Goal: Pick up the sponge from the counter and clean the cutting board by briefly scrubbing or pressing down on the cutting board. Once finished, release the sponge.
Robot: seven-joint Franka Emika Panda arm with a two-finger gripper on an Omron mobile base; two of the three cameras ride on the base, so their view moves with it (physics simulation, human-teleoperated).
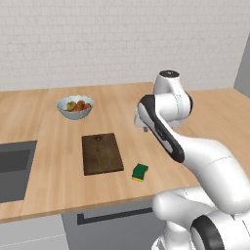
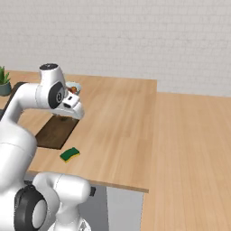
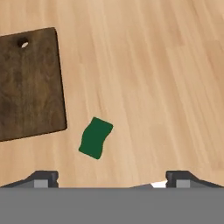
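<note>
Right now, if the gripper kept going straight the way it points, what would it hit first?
Probably the bare counter. The open gripper points down at the wood; the sponge lies slightly off its centre line, the cutting board further aside. Depth is hard to judge.

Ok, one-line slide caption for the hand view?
Open fingers hover above the green sponge lying on the counter beside the cutting board.

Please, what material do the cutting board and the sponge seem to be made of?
The cutting board looks like dark brown wood with a matt finish: streaky grain shows across its face. The sponge seems to be soft foam, a green scouring layer over a yellow layer; its wavy outline fits that, but texture is too small to confirm.
</note>
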